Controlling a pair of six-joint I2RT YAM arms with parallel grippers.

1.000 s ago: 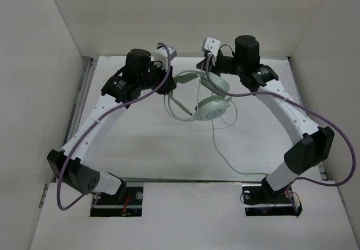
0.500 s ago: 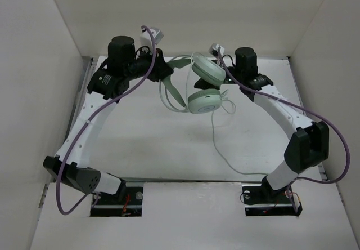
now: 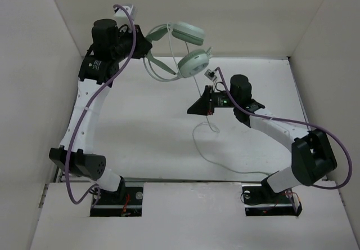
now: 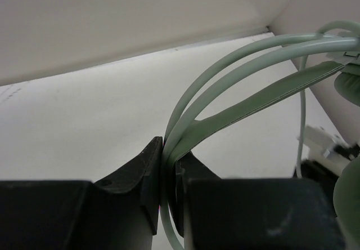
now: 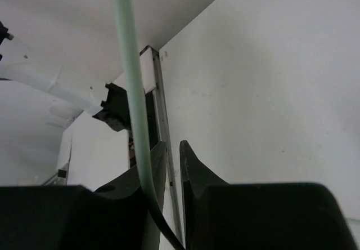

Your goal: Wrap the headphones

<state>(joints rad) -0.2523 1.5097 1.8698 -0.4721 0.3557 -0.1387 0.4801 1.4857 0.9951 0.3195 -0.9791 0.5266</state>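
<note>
The pale mint-green headphones (image 3: 192, 62) hang in the air at the back left, both ear cups off the table. My left gripper (image 3: 147, 43) is shut on their headband (image 4: 253, 53), and the bands are pinched between its fingers (image 4: 149, 165). The thin green cable (image 3: 198, 143) drops from the lower ear cup and trails across the table toward the right arm's base. My right gripper (image 3: 191, 109) sits low under the ear cups and points left. Its jaws stand slightly apart with the thin cable between them. The cable (image 5: 126, 64) runs across the front of its left finger (image 5: 154, 171) and down into the gap.
White walls (image 3: 34, 64) enclose the table on the left, back and right. A metal rail (image 5: 163, 120) runs along the table's left edge. Thick purple robot cables (image 3: 84, 115) loop along both arms.
My left arm has carried the headphones up and toward the back left. My right gripper has left the ear cups, dropped toward the near side at the hanging cable, and parted its jaws a little.
</note>
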